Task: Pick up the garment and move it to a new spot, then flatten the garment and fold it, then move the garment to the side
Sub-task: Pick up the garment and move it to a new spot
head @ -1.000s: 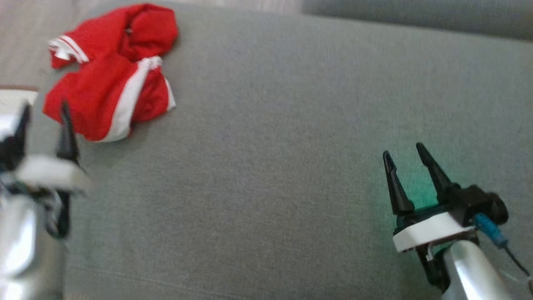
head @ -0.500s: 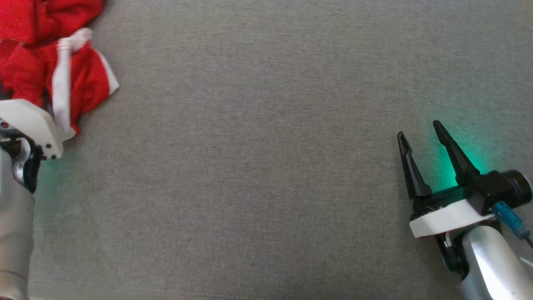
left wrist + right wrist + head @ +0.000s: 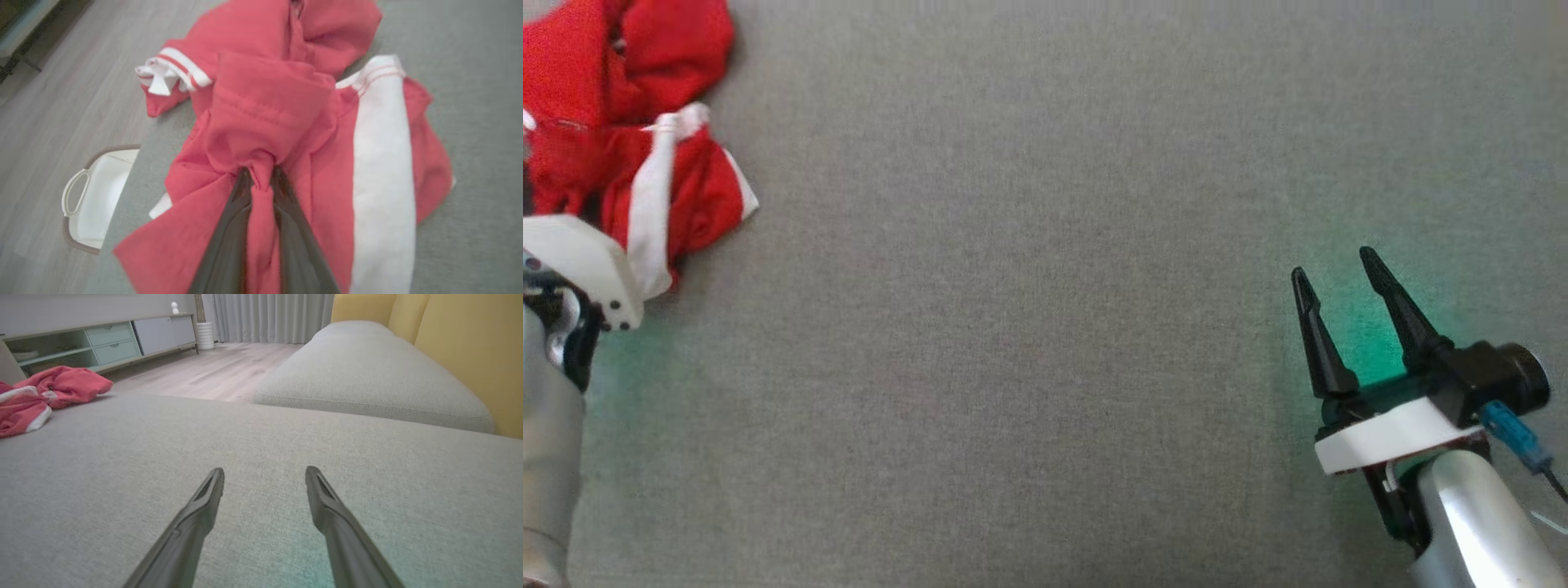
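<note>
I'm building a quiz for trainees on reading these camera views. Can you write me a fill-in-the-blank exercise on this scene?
1. The left gripper is shut on a fold of the ___ garment.
2. The right gripper is ___, not shut, over the grey cushion.
3. The white basket sits on the ___ beside the cushion.
Missing words: red; open; floor.

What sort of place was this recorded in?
Most likely a home living room: the work surface is a grey sofa seat, with a low sideboard, floor-length curtains and wood-look floor behind it.
</note>
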You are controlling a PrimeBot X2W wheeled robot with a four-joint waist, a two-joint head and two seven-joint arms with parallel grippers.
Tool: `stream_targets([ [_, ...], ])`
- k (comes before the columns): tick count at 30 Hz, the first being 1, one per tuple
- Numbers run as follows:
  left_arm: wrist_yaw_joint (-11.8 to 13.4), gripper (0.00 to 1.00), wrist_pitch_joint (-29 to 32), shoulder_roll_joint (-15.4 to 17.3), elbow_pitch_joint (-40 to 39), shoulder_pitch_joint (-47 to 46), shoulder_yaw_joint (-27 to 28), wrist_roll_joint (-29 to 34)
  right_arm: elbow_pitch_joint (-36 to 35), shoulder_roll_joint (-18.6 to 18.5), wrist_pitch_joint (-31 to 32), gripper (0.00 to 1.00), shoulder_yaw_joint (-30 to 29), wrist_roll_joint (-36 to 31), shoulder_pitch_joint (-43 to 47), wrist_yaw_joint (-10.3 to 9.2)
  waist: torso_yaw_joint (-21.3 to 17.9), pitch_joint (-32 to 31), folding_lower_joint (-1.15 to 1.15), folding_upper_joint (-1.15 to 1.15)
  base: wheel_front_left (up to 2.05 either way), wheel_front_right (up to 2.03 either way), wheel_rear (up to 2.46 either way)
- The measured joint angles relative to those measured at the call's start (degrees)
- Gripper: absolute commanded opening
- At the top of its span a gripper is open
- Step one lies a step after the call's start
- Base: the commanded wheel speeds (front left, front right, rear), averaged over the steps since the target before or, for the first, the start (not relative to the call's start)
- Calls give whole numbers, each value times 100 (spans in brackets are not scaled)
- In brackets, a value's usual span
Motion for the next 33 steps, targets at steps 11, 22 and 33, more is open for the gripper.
stream_targets([
  [11,-30,0,749,759,-3490,449,-784,-1712,160,372,-4,100,7,110,327,0,1,-914,-1,0,0,0,0],
  [22,241,0,1775,-109,-6624,2145,-1516,-3188,170,568,-4,100,221,159,299,0,-893,-1181,0,0,0,0,0],
  [33,357,0,1368,-1180,-5324,2457,-2376,-3071,78,713,-4,100,313,229,97,0,-2085,-1016,0,0,0,0,0],
])
